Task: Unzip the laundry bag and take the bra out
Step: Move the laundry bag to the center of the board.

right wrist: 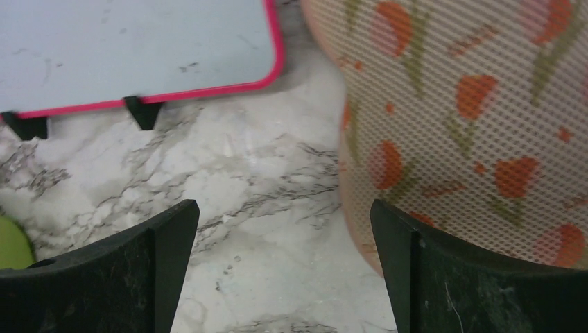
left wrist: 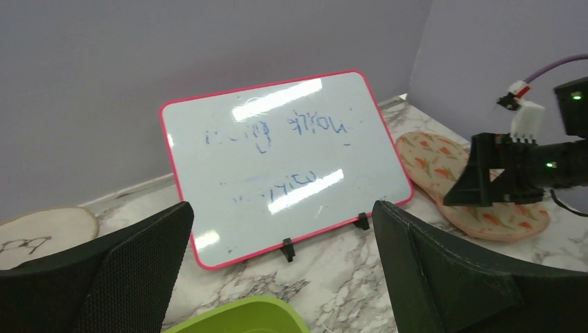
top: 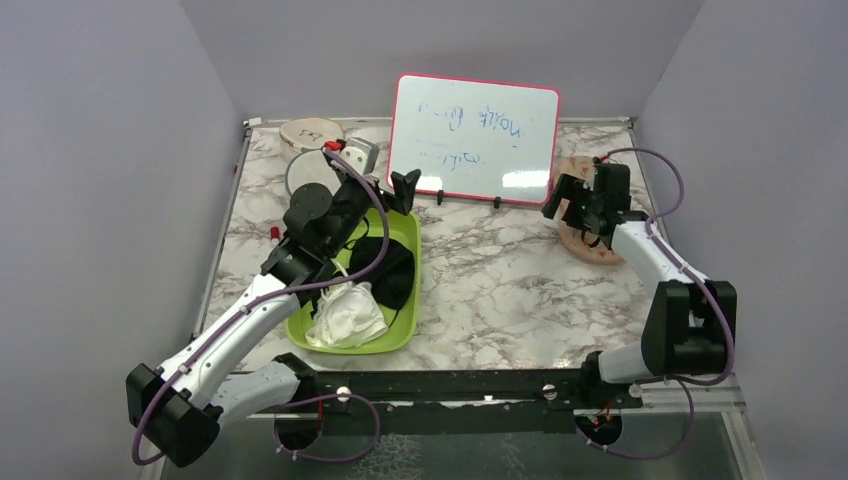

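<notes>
The laundry bag (top: 592, 250) is a peach pouch printed with orange and green leaf shapes, lying flat at the back right of the marble table. In the right wrist view the laundry bag (right wrist: 471, 118) fills the upper right. My right gripper (right wrist: 284, 208) hangs open just above its left edge, one finger over the bag's rim and the other over bare marble. From above, the right gripper (top: 575, 205) covers the bag's middle. My left gripper (top: 385, 190) is open and empty over the far end of the green tub, facing the whiteboard. The bra is hidden.
A green tub (top: 400, 335) at the front left holds a black garment (top: 395, 265) and a white cloth bundle (top: 348, 315). A pink-framed whiteboard (top: 475, 135) stands at the back centre. Two round, pale objects are at the back left.
</notes>
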Available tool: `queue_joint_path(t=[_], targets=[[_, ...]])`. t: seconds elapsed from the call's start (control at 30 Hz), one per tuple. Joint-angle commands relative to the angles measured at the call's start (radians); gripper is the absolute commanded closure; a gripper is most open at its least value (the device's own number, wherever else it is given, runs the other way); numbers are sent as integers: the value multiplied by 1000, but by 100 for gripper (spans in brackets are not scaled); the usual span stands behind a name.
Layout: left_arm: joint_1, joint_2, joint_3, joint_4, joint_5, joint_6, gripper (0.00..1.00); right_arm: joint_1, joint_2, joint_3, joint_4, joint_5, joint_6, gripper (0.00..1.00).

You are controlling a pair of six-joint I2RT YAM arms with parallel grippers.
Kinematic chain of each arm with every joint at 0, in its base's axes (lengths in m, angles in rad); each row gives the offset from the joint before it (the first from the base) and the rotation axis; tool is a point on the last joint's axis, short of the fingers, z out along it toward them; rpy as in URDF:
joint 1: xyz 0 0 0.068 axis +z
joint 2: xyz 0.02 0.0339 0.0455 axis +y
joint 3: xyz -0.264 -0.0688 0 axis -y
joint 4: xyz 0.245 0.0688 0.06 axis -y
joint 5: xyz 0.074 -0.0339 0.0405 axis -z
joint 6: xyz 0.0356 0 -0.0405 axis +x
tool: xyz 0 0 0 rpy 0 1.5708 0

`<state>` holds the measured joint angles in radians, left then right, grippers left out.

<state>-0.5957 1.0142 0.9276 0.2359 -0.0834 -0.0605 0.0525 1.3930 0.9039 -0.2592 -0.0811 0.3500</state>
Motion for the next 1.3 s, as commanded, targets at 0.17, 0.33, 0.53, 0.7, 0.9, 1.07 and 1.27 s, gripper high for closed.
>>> queue_joint_path(t=[0.17, 0.33, 0.53, 0.7, 0.9, 1.07, 1.27], targets=[[-129, 5, -28, 98, 157, -122, 1, -150, 110, 19, -13, 74, 78, 7], [-167, -7, -35, 108, 157, -130, 1, -182, 127, 3, -39, 96, 122, 6], [-175, -27, -23, 91, 135, -63, 1, -187, 117, -25, -175, 160, 113, 4], [-170, -33, -1, 49, 91, -33, 1, -187, 95, -113, -203, -131, 121, 5], [-170, -20, 11, 30, 97, -26, 1, -153, 19, -244, -245, -438, 104, 7], [-169, -7, 15, 27, 102, -36, 1, 139, -103, -308, -188, -532, 241, 7], [-170, 30, 20, 18, 114, -47, 1, 393, -106, -105, -168, -496, 196, 5]])
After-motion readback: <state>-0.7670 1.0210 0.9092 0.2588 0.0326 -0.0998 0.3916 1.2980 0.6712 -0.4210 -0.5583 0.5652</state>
